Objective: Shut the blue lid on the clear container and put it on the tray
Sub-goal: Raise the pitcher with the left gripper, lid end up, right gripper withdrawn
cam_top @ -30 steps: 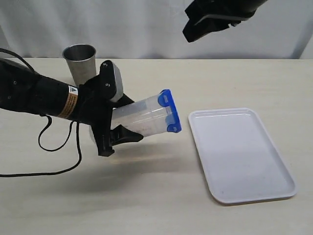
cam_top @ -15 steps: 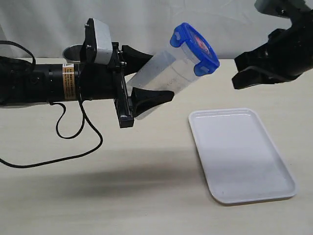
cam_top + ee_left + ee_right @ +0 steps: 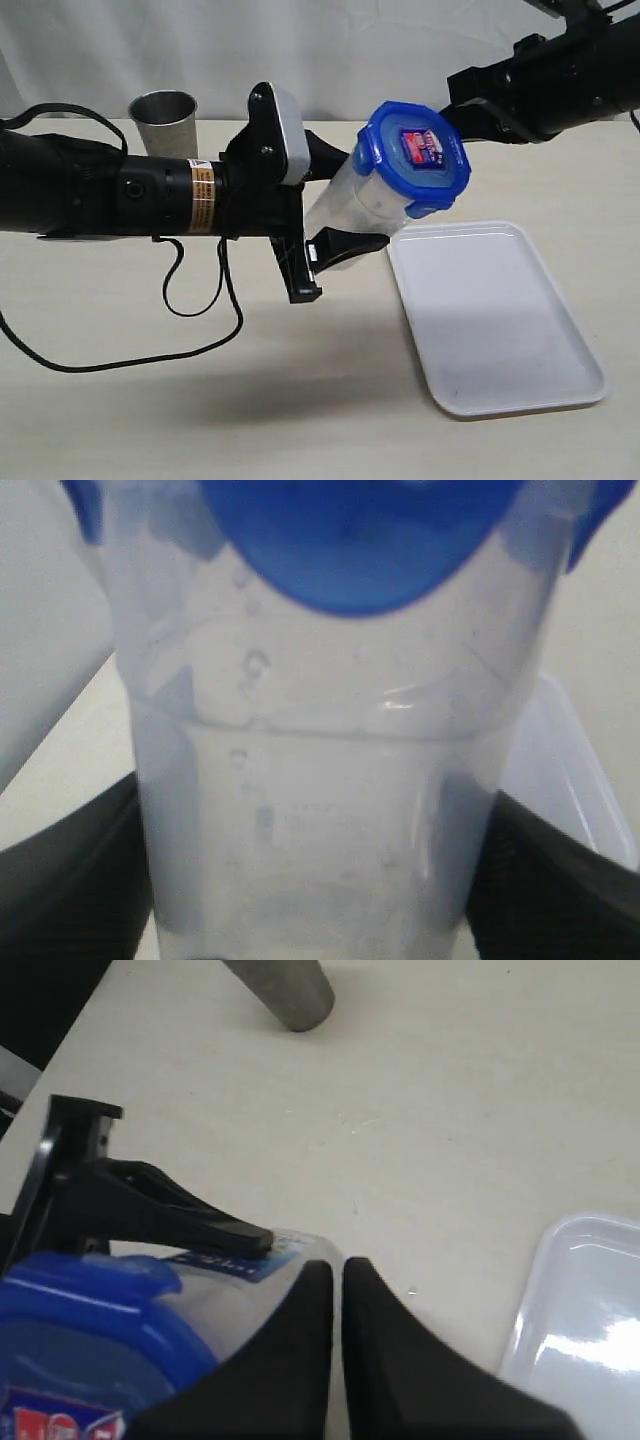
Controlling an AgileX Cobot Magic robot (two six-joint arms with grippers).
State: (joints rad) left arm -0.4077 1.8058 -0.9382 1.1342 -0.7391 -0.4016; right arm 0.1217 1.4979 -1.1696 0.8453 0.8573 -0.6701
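Observation:
My left gripper (image 3: 338,200) is shut on the clear container (image 3: 355,205) and holds it tilted in the air, left of the tray (image 3: 495,315). The blue lid (image 3: 415,160) sits on the container's rim, its sticker facing the exterior camera. In the left wrist view the container (image 3: 330,780) fills the frame between both black fingers (image 3: 70,880), with the lid (image 3: 350,540) at its far end. My right gripper (image 3: 468,108) reaches in from the upper right and is shut on nothing. In its own view its fingertips (image 3: 335,1265) lie beside the container wall (image 3: 230,1290), just behind the lid (image 3: 90,1330).
A steel cup (image 3: 163,118) stands at the back left of the table, also seen as the cup (image 3: 285,990) in the right wrist view. A black cable (image 3: 190,330) hangs in loops from the left arm. The white tray (image 3: 580,1310) holds nothing.
The left arm has raised the container from just above the table and turned the lid toward the exterior camera. The right gripper has come down from the top, shut, and reached the lid's side.

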